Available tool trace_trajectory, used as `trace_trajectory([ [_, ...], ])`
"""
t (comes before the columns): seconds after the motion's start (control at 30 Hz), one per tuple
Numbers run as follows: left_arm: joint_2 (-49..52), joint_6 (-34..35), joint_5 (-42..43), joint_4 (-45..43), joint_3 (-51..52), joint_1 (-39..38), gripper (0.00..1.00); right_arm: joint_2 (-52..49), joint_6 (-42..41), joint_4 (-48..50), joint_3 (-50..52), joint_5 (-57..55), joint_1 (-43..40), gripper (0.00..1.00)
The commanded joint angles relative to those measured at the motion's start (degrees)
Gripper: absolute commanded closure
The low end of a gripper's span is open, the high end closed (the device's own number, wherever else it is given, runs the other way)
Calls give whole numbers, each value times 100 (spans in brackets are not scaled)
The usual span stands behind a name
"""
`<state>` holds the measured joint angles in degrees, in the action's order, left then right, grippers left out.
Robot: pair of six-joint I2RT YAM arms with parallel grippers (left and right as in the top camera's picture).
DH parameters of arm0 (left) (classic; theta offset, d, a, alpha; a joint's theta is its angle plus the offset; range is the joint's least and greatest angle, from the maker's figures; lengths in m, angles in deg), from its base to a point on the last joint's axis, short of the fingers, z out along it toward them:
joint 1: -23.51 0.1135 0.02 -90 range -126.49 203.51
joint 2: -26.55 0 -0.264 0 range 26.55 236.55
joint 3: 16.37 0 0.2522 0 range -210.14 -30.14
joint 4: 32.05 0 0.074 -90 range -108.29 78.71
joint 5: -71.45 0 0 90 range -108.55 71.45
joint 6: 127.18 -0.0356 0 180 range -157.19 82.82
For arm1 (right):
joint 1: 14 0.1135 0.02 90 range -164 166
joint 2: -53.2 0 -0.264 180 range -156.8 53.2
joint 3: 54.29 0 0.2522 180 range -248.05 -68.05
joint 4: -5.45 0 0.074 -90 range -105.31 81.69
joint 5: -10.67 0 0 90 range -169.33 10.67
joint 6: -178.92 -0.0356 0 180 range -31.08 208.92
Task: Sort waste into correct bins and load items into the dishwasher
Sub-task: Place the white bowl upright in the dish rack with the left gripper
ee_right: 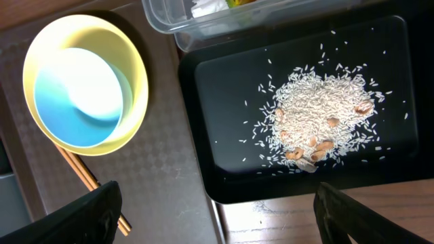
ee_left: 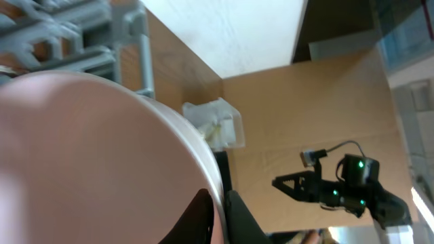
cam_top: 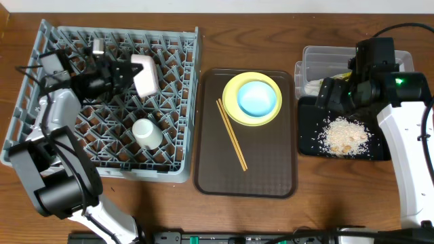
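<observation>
The wooden table (cam_top: 319, 196) carries the grey rack (cam_top: 135, 171) on your left side. The white bowl (cam_top: 145, 76) hangs over the rack's far rows, turned on edge. Your left gripper (ee_left: 218, 215) holds it by the rim, fingers pinched shut across the wall, one inside and one outside. You cannot tell whether the bowl touches the pegs.

Treat it as stiff, light and probably slick. So narrow a rim pinch likely lets it pivot, so ease it down between pegs and release only once they carry it. It may chip if dropped.

A cup (cam_top: 146, 133) sits in the rack nearer you, well apart from the bowl. Your right gripper (ee_right: 217, 220) hovers over the black tray (ee_right: 224, 102) of rice (ee_right: 319, 122), fingers spread wide and holding nothing.

The blue bowl (cam_top: 258, 98) rests on the plate (cam_top: 234, 116), with the chopsticks (cam_top: 232, 135) beside them. Take that bowl at its rim, and the thin sticks together near the middle.
</observation>
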<state>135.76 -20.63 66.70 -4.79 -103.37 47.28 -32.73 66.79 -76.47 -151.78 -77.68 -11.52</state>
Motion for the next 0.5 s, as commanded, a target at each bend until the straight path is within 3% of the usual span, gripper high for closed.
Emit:
trace_trajectory([
  [0.0,129,7,-551,59,-4,352,57,52,11,-31,-15,-52,-59,12],
  [0.1,127,9,-643,101,-2,686,37,52,11,-48,-15,-55,-59,12],
  [0.33,125,9,-647,380,-2,1388,20,52,11,-46,-17,-55,-59,12],
  [0.47,31,52,-654,442,-2,1539,15,52,11,-48,-17,-55,-59,12],
])
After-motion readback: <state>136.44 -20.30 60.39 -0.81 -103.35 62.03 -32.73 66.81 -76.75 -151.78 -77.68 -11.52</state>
